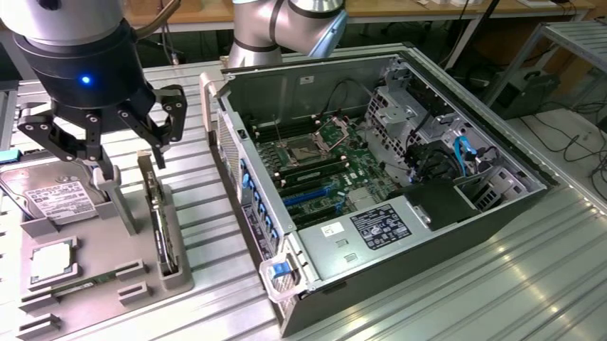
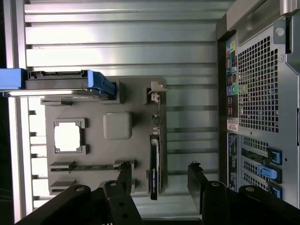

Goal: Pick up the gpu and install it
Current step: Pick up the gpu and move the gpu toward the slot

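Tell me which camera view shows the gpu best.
The wrist view: the gpu shows edge-on along its whole length, bracket included, nothing covering it. The exterior view shows it standing upright in the grey holder, thin and foreshortened.

Arm: silver-grey tubular segments, darker grey joint bands. Wrist housing: black cylinder, silver-grey collar behind it, small blue light lit above fingers. Gripper: matte black linkage bars, round pivot pins.
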`<control>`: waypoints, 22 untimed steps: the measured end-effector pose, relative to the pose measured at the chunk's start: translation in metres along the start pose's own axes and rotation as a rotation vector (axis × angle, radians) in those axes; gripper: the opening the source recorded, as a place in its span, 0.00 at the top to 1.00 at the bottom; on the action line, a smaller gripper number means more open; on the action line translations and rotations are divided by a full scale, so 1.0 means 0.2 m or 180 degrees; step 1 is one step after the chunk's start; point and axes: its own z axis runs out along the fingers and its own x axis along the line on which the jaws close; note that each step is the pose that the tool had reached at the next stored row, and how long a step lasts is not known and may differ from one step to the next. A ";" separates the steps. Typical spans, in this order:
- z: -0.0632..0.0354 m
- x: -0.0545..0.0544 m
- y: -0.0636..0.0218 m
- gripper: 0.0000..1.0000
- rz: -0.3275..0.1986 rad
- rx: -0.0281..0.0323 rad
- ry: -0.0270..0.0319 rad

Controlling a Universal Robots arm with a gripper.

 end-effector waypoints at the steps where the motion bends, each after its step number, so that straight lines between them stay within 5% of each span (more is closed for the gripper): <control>1: 0.003 0.00 0.000 0.40 0.0000 0.0000 0.0000; 22: 0.056 0.00 -0.006 0.40 0.0000 0.0000 0.0000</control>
